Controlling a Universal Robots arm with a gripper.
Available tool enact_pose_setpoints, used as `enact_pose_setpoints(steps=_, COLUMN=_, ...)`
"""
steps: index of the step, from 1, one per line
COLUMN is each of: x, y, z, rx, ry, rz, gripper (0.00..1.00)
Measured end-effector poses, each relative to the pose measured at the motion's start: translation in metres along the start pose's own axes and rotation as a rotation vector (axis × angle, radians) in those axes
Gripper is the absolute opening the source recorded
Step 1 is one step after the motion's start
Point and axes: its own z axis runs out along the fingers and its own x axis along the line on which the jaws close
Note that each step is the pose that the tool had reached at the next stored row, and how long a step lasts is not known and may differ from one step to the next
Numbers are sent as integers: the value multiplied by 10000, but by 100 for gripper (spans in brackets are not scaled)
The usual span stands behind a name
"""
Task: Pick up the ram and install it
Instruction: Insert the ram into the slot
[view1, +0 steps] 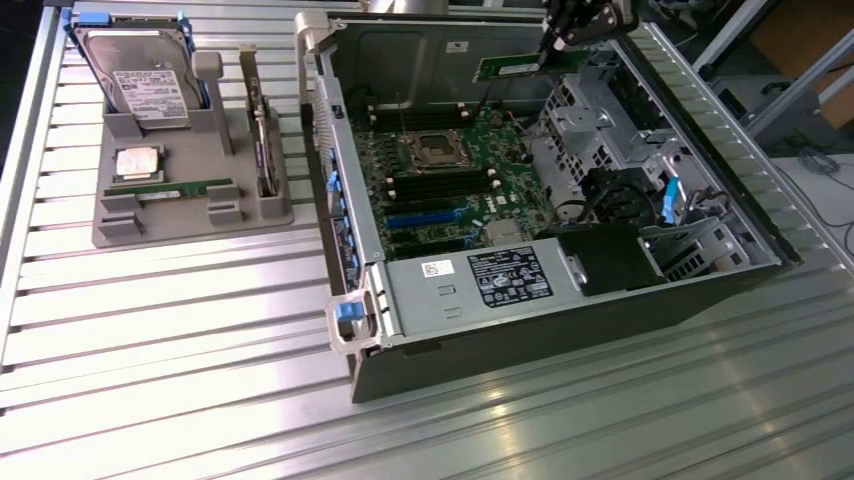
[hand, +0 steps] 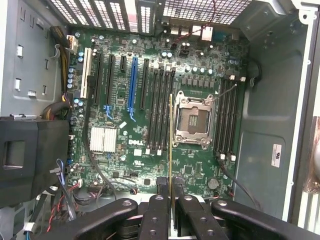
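Tool: the tool (view1: 561, 48) hangs over the far end of the open case (view1: 747, 215); its fingers are pressed in on the ram from both sides, pinching it by the top edge.
Ram: the ram (hand: 171, 150) is in the air, clear of the motherboard (hand: 120, 165); in the wrist view it shows edge-on, as a thin line running parallel to the memory slots (hand: 162, 107) and just beside the CPU socket (hand: 192, 120).
Elsewhere: a second stick (view1: 167, 186) lies in the grey tray (view1: 187, 222) on the desk (view1: 160, 340), well apart from the case.
Stage: carried, not yet seated - I'd judge it roughly over the slot nearest the socket, though I cannot tell how high.
Doing it well: hold the stick upright and square to the slot; match the notch to the key; check the end latches are open; press evenly at both ends - a tilted push could jam it or flex the board.
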Motion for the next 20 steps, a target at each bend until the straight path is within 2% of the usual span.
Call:
enact_pose_setpoints(steps=2, x=1, y=-1, z=21, rx=-5, ry=42, rz=1, gripper=14)
enact_pose_setpoints(steps=20, x=7, y=-4, z=120, rx=-10, ry=93, rz=3, gripper=14)
